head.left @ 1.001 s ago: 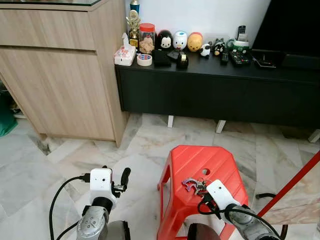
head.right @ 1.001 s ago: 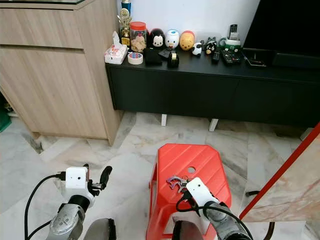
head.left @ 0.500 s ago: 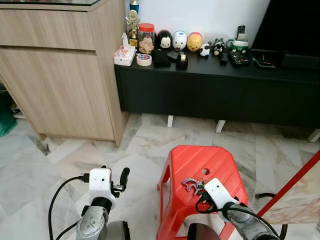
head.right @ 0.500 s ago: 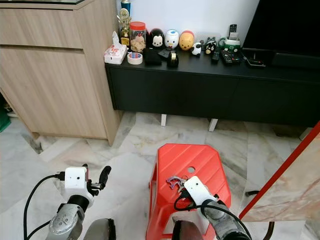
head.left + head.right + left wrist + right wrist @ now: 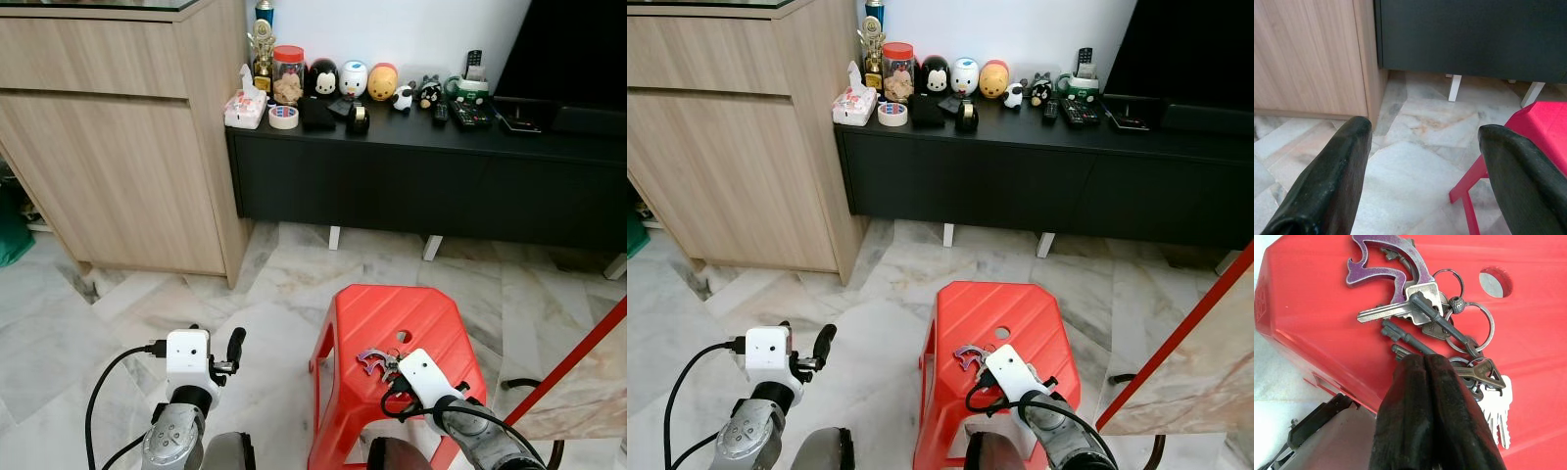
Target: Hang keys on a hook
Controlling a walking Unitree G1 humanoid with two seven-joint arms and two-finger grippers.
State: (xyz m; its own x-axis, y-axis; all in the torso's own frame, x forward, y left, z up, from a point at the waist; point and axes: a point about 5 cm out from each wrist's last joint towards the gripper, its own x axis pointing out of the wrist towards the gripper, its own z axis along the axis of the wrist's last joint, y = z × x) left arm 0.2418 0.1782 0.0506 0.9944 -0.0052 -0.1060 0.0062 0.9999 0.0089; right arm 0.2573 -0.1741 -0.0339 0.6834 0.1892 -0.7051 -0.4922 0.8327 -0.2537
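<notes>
right gripper (image 5: 1425, 363) jaws closed, touching keys (image 5: 1422, 313), red stool (image 5: 392, 318)

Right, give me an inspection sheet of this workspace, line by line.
Surface: red stool, top bare apart from the keys.
Job's things: keys with a purple bottle-opener fob lie flat on the stool; hook: nothing seen.
Clutter: tape roll, jar, figurines and remotes on the black cabinet.
Grippers: right gripper is pressed shut at the near edge of the keys; whether it grips any is unclear. Left gripper is open over the marble floor, holding nothing.
Cables: black cable loops from the left wrist camera.
Surroundings: wooden cupboard, red bar at right.
</notes>
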